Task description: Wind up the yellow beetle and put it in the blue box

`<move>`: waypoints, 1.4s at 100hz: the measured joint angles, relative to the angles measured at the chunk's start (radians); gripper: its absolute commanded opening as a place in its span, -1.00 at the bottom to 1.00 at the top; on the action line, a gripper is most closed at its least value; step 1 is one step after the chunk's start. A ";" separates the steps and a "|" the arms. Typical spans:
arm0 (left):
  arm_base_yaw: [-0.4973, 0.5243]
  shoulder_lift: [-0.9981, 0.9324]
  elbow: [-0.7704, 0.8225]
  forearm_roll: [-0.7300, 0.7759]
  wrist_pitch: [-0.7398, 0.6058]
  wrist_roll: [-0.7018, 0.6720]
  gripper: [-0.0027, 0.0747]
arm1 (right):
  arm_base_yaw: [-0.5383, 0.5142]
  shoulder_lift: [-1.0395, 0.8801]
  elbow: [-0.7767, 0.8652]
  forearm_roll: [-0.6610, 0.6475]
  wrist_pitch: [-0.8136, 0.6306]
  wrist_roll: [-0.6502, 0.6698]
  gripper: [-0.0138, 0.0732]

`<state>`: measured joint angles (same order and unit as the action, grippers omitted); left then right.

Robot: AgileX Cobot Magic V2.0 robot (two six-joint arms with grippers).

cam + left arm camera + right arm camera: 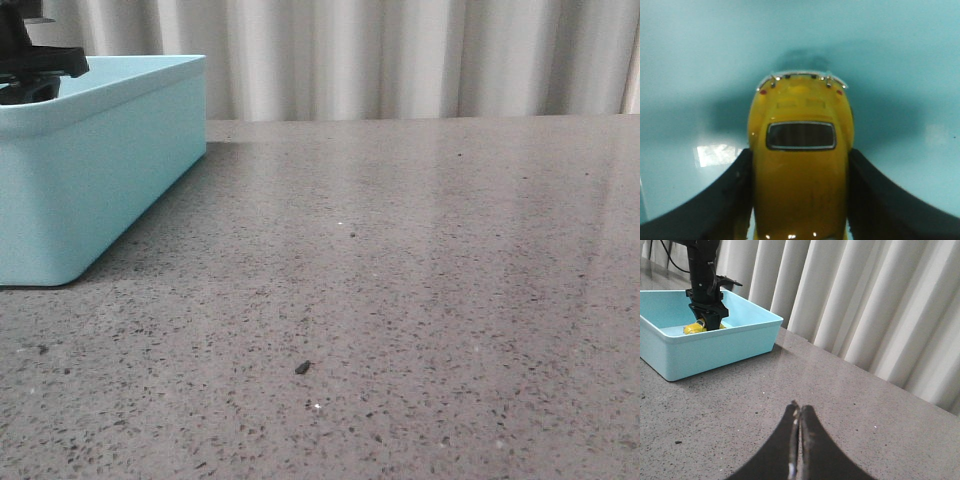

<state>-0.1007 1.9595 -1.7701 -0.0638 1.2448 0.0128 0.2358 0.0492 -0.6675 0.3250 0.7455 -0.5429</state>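
The yellow beetle [800,165] is clamped between the black fingers of my left gripper [800,160], its chrome bumper end just above the blue box floor [690,60]. In the right wrist view the left gripper [706,320] reaches down inside the blue box [715,352], with the yellow beetle [692,328] low at the bottom. In the front view the blue box [100,170] stands at the far left and only part of the left arm [35,62] shows above its rim. My right gripper [800,412] is shut and empty over the bare table.
The grey speckled table [400,300] spreads to the right of the box. A small dark crumb [302,368] lies near the front. Pale pleated curtains [865,305] hang behind the table's far edge.
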 measured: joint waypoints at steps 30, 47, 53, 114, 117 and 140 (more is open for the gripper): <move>0.000 0.007 0.000 0.004 -0.004 0.000 0.36 | 0.000 0.000 0.000 0.000 0.000 0.000 -0.78; 0.000 0.007 -0.025 -0.001 -0.002 0.000 0.35 | 0.000 0.000 0.000 0.000 0.000 0.000 -0.78; 0.000 0.000 -0.053 -0.017 -0.002 0.000 0.34 | 0.000 0.000 0.000 0.000 0.000 0.000 -0.78; -0.263 -0.532 -0.115 -0.097 -0.254 0.084 -0.48 | 0.000 0.000 0.000 0.003 0.047 0.000 -0.78; -0.294 -0.573 -0.098 -0.073 -0.254 0.086 -0.50 | 0.000 0.000 0.000 0.007 0.047 0.000 -0.78; -0.495 -0.870 0.217 0.064 -0.299 0.077 -0.51 | 0.000 0.000 0.000 0.024 0.047 0.000 -0.78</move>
<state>-0.5952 1.0898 -1.5532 0.0000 0.9462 0.0903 0.2358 0.0492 -0.6675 0.3490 0.7924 -0.5429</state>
